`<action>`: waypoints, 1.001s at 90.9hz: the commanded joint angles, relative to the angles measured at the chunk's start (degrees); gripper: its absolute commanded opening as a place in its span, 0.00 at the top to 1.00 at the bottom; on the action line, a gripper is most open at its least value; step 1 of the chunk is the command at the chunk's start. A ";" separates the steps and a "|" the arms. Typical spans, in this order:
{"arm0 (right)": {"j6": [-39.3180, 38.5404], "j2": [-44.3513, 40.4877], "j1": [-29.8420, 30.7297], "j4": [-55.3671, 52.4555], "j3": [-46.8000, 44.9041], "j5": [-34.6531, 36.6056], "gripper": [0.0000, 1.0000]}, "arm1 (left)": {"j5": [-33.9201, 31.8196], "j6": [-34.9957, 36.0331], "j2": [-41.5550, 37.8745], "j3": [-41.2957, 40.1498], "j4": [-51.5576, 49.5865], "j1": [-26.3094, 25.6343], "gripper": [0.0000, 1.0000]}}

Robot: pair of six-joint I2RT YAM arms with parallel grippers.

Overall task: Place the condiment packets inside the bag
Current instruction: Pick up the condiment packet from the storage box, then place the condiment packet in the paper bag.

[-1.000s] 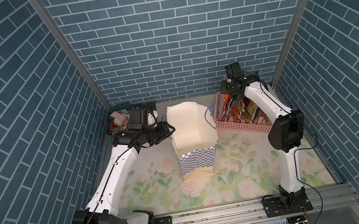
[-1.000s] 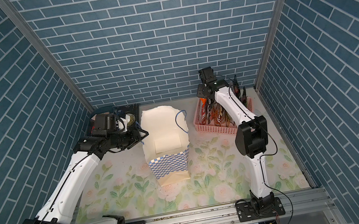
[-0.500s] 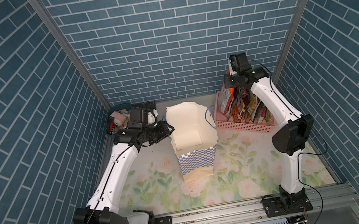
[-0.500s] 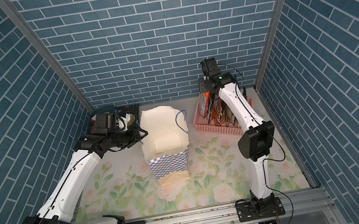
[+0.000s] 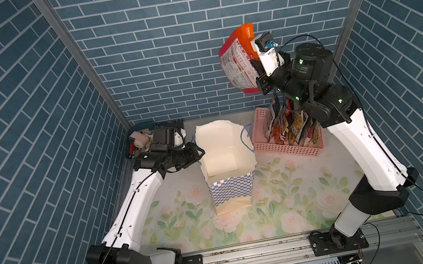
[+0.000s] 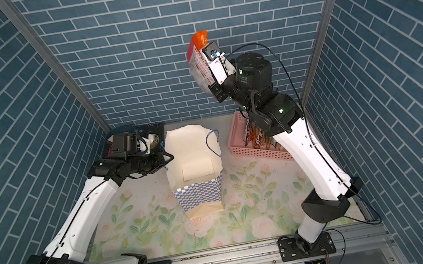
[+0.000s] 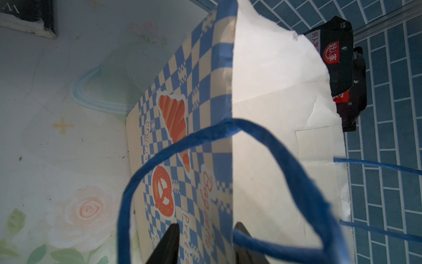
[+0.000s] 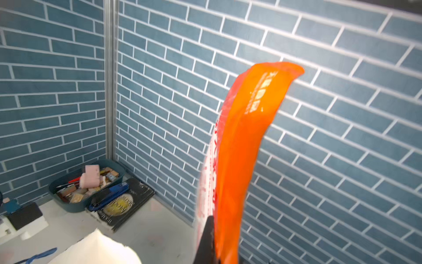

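Right tool (image 5: 256, 75) clenched on an orange packet (image 5: 238, 58), upper right; left tool (image 7: 206, 225) parted astride the bag (image 5: 231, 190) rim. Next: swing across, release over the opening.

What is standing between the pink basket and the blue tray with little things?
The checked paper bag stands between the pink basket and the blue tray, its mouth open; both top views show it.

The paper bag (image 5: 231, 190) is blue-and-white checked with orange pastry motifs, the slotted plastic basket (image 5: 286, 149) beside it pink, the glossy foil packet (image 5: 237, 61) above it orange.
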 commanded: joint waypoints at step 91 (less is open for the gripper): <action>-20.72 -17.78 9.31 0.10 -31.93 -21.29 1.00 | -1.41 0.73 -0.45 0.28 0.19 0.24 0.61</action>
